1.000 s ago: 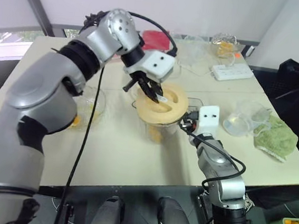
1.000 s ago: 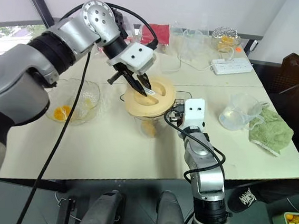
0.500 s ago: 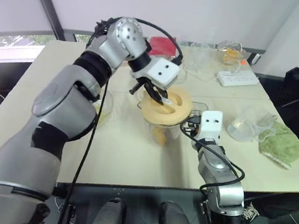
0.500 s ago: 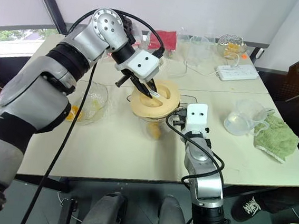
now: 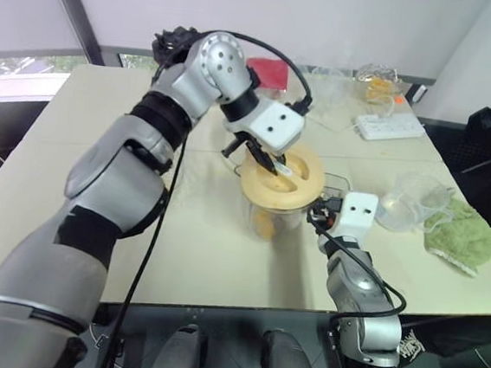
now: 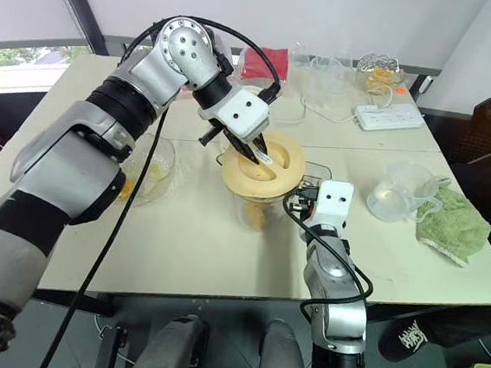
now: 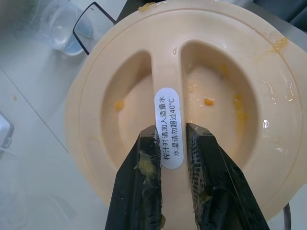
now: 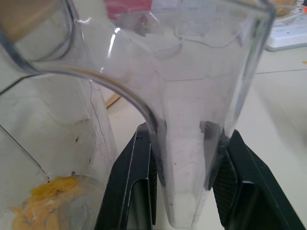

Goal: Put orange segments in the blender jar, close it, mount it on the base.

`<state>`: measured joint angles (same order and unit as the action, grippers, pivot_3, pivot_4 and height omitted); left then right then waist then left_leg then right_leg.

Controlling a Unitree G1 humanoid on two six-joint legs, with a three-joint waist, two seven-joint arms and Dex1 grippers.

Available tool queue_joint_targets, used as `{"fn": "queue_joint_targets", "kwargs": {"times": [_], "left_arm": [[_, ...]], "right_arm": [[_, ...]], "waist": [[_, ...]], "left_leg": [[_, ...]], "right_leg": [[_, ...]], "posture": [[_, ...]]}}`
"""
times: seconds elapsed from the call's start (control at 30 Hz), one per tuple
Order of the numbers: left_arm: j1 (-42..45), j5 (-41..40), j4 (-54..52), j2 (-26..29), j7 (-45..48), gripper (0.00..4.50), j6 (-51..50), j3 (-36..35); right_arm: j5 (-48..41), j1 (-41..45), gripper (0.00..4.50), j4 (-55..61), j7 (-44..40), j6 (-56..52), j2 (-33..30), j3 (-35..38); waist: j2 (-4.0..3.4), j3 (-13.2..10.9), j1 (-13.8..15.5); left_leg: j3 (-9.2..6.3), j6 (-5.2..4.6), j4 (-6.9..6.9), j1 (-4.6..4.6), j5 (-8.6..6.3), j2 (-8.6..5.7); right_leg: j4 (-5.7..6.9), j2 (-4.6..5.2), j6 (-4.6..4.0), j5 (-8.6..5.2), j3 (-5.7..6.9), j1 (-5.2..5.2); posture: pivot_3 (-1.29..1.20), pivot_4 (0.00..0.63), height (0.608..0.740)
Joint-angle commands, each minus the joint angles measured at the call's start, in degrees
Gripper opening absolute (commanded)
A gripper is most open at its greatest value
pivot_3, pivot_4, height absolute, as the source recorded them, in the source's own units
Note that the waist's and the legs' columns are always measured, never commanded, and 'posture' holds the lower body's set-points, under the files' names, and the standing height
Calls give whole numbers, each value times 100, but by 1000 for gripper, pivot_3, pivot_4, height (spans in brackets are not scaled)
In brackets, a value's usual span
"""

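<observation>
The clear blender jar (image 5: 268, 219) stands at mid-table with orange segments (image 8: 44, 197) lying at its bottom. A round cream lid (image 5: 283, 177) sits on its mouth. My left gripper (image 7: 171, 132) comes down from above and is shut on the lid's raised centre ridge (image 7: 166, 91), which bears a white label. Juice and pulp smear the left fingers (image 7: 144, 167). My right gripper (image 8: 184, 143) points level from the near side and is shut on the jar's clear handle (image 8: 187, 120). The base is out of view.
A clear measuring cup (image 5: 409, 198) and a green cloth (image 5: 458, 235) lie to the right. A power strip (image 5: 390, 126) and a bowl of fruit (image 5: 375, 82) sit at the back right. A crinkled clear bowl (image 6: 146, 174) holding orange pieces is to the left.
The whole picture has shifted with the camera. My left wrist has rolled a little while holding the lid ridge, and its elbow has swung. The right gripper keeps its hold on the handle.
</observation>
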<state>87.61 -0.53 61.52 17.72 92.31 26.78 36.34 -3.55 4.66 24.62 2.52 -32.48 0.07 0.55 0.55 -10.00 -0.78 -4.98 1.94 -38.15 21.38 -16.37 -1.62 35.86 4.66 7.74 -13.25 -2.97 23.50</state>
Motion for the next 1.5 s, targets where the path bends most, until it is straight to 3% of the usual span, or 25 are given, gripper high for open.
{"fn": "queue_joint_targets", "kwargs": {"times": [0.03, 0.1, 0.33, 0.6, 0.8, 1.07, 1.47, 1.5], "left_arm": [[-413, 504, 103, 78, 19, 226, -364, 372], [-437, 511, -4, 89, 19, 226, -614, 314], [-568, 604, -793, 122, -457, 226, -3322, -267], [-830, 850, -2138, 457, -1142, 226, -5726, -615], [-1149, 837, -3277, 769, -1218, 226, -6786, -601], [-1063, 668, -3847, 845, -1378, 226, -7702, -648], [-1156, 588, -3926, 888, -1523, 226, -7071, -810], [-1177, 585, -3942, 894, -1523, 1244, -6987, -827]], "right_arm": [[-243, 420, 902, 706, -192, 718, 77, 5], [-212, 434, 902, 668, -195, 707, 64, -5], [-86, 396, 902, 571, -264, 649, -16, -148], [-74, 490, 902, 419, -404, 632, -86, -205], [-57, 566, 902, 319, -476, 659, -115, -245], [-46, 672, 902, 158, -549, 733, -123, -216], [-49, 797, 902, -46, -597, 883, -134, -200], [-49, 802, 902, -52, -602, 883, -136, -203]], "waist": [[0, 0, 1], [0, 0, 1], [-3, -5, -10], [-7, -9, -38], [-10, -11, -92], [-18, -22, -178], [-25, -53, -178], [-25, -57, -177]], "left_leg": [[0, 0, 0, 0, 0, 0], [0, 0, 0, 0, 0, 0], [-2, 0, 1, 4, -1, 0], [-3, -1, 10, 6, -1, 1], [-2, 0, 14, 6, -1, 3], [-1, 0, 19, 10, -1, 3], [4, 1, 21, 16, -1, 4], [4, 1, 20, 16, -1, 4]], "right_leg": [[0, 0, -1, -1, 0, 0], [-1, 0, -5, -3, 0, 0], [-1, 0, -3, -5, 1, 3], [0, -1, 4, -3, 2, 11], [5, -2, 3, -3, 2, 18], [12, -3, 2, -4, 1, 30], [17, -2, 0, -3, -2, 43], [18, -2, 0, -3, -2, 44]], "posture": [[0, 150, 740], [0, 150, 740], [0, 150, 740], [0, 150, 740], [0, 150, 740], [0, 150, 740], [0, 150, 740], [0, 150, 740]]}}
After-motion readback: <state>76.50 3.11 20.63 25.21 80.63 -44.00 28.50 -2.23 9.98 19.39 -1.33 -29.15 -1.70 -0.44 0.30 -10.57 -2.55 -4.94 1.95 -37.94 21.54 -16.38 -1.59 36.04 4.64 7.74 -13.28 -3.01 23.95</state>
